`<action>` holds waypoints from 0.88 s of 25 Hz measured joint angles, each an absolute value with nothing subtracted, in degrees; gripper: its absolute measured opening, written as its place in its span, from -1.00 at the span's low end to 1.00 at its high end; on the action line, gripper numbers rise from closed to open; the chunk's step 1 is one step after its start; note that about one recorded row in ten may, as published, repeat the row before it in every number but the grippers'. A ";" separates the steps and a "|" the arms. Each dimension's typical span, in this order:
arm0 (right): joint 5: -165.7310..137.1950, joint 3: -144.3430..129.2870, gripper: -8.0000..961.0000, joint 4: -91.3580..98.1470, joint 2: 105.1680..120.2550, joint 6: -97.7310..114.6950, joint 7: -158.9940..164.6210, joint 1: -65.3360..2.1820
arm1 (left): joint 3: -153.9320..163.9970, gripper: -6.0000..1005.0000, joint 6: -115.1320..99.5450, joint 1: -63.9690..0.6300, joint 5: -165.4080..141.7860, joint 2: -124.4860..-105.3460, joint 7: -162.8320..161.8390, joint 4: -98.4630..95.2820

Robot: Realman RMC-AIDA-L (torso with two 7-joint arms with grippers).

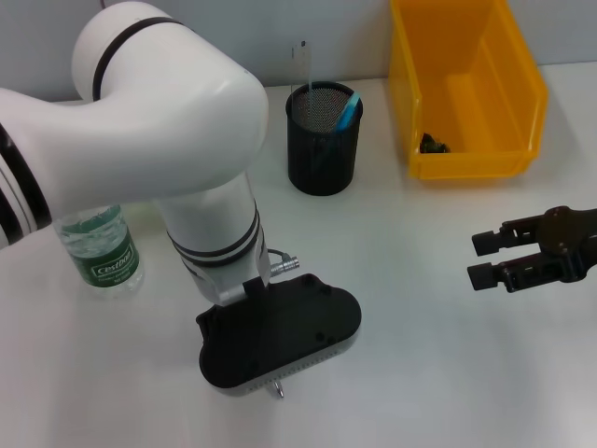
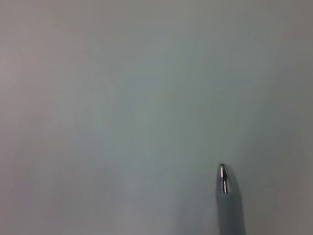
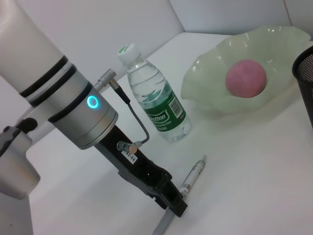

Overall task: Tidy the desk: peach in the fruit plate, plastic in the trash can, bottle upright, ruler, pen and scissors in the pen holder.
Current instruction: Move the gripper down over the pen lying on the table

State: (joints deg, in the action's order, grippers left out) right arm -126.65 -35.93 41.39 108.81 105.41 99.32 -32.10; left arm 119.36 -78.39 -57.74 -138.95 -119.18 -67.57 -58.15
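My left gripper (image 1: pixel 279 375) is down at the table near the front, right over the pen (image 3: pixel 194 174), whose silver tip (image 2: pixel 223 177) pokes out past it (image 1: pixel 278 390). The pen lies across the left gripper's fingertips in the right wrist view. The bottle (image 1: pixel 101 248) (image 3: pixel 156 104) stands upright at the left. The peach (image 3: pixel 246 78) rests in the pale green fruit plate (image 3: pixel 210 73). The black mesh pen holder (image 1: pixel 324 140) holds the blue scissors (image 1: pixel 347 112) and the ruler (image 1: pixel 302 65). My right gripper (image 1: pixel 478 259) hovers open at the right, holding nothing.
The yellow trash can (image 1: pixel 466 163) stands at the back right with a small dark crumpled piece (image 1: pixel 434 143) inside. My white left arm (image 1: pixel 168 121) hides the back left of the desk in the head view.
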 joint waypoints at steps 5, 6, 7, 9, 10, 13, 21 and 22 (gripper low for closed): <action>-126.65 -35.95 0.60 41.43 108.80 105.57 99.81 -31.93 | 119.38 -0.27 -78.39 -57.64 -139.00 -119.18 -67.57 -58.04; -126.65 -35.95 0.60 41.44 108.80 105.58 99.82 -31.93 | 119.40 -0.27 -78.38 -57.62 -139.01 -119.18 -67.58 -58.03; -126.65 -35.95 0.60 41.43 108.80 105.58 99.82 -31.94 | 119.46 -0.28 -78.36 -57.61 -139.02 -119.18 -67.58 -58.02; -126.65 -35.95 0.60 41.42 108.80 105.58 99.83 -31.97 | 119.59 -0.29 -78.32 -57.60 -139.06 -119.18 -67.59 -58.01; -126.65 -35.95 0.60 41.42 108.80 105.58 99.84 -31.96 | 119.60 -0.30 -78.31 -57.59 -139.07 -119.18 -67.60 -58.01; -126.65 -35.95 0.60 41.40 108.80 105.58 99.85 -31.90 | 119.68 -0.33 -78.30 -57.58 -139.08 -119.18 -67.65 -58.01; -126.65 -35.94 0.60 41.40 108.80 105.57 99.82 -31.90 | 119.83 -0.39 -78.30 -57.56 -139.13 -119.18 -67.67 -58.01; -126.64 -35.94 0.60 41.40 108.80 105.56 99.74 -31.90 | 119.92 -0.40 -78.30 -57.57 -139.14 -119.18 -67.68 -58.01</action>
